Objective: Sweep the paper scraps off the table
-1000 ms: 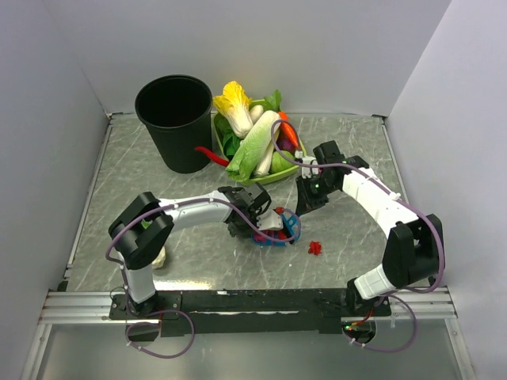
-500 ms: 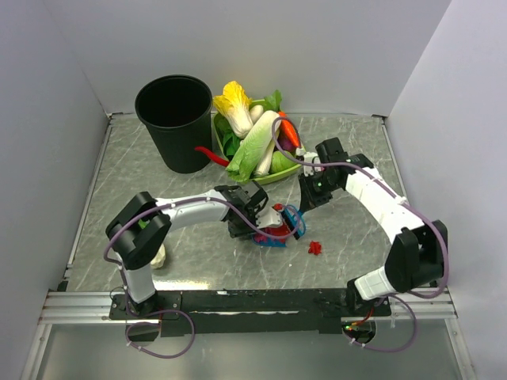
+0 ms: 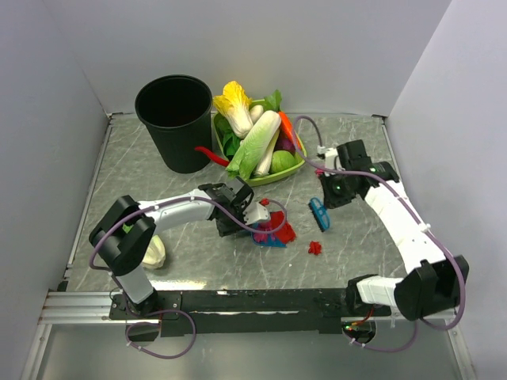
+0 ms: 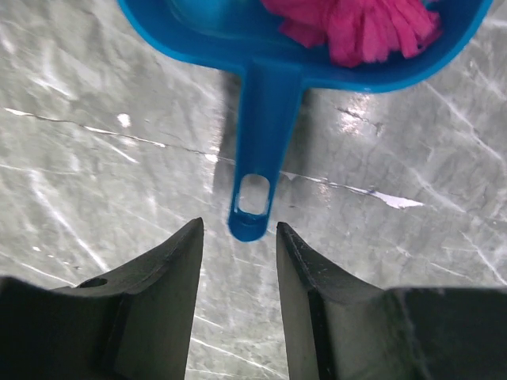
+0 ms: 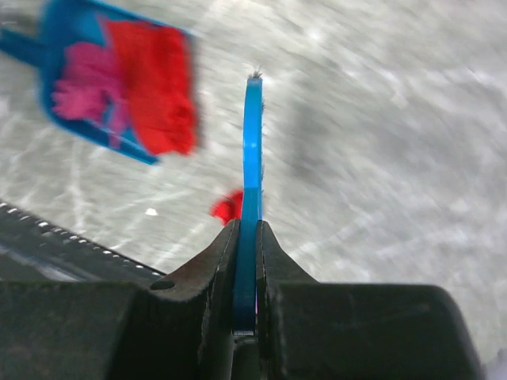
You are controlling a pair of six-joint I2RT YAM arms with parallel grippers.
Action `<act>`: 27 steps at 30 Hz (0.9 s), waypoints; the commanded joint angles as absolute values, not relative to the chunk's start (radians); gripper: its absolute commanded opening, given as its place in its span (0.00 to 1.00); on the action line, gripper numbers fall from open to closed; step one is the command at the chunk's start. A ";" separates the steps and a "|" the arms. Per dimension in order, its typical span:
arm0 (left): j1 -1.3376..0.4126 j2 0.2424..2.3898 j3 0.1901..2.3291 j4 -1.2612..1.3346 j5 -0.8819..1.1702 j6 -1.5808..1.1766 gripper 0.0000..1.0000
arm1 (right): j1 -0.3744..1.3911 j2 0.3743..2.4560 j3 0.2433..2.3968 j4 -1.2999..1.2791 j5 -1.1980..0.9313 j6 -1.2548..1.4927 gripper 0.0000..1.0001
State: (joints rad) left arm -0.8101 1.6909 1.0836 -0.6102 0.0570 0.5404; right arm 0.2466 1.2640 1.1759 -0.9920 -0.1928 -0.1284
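Observation:
A blue dustpan point(image 3: 272, 235) lies on the table point(image 3: 158, 186) and holds red and magenta-pink paper scraps point(image 3: 277, 226). In the left wrist view its handle point(image 4: 257, 134) ends just ahead of my open left gripper point(image 4: 238, 245), untouched, with pink scraps point(image 4: 364, 28) in the pan. My left gripper point(image 3: 250, 218) sits at the pan's left. My right gripper point(image 3: 329, 198) is shut on a small blue brush point(image 3: 319, 214), held right of the pan. One red scrap point(image 3: 315, 248) lies loose on the table. The right wrist view shows the brush point(image 5: 252, 150) edge-on, the loaded pan point(image 5: 119, 87) and that scrap point(image 5: 227, 207).
A black bin point(image 3: 174, 119) stands at the back left. A green bowl point(image 3: 289, 170) of vegetables sits beside it, with a red chili point(image 3: 209, 153) at its left. A pale round object point(image 3: 155, 254) lies by the left arm. A metal rail point(image 3: 238, 302) edges the front.
My right gripper has carried the brush right, away from the dustpan. My left gripper has shifted slightly left of the pan. The loose red scrap has not moved.

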 commanded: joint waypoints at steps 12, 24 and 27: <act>-0.811 1.750 1.104 -0.604 0.103 0.558 0.44 | 0.115 1.236 1.175 -1.138 -0.118 0.039 0.00; -0.811 1.790 1.167 -0.658 0.098 0.549 0.16 | 0.106 1.324 1.115 -1.178 -0.159 0.172 0.00; -0.811 1.790 1.180 -0.672 0.098 0.549 0.06 | 0.100 1.350 1.109 -1.171 -0.204 0.198 0.00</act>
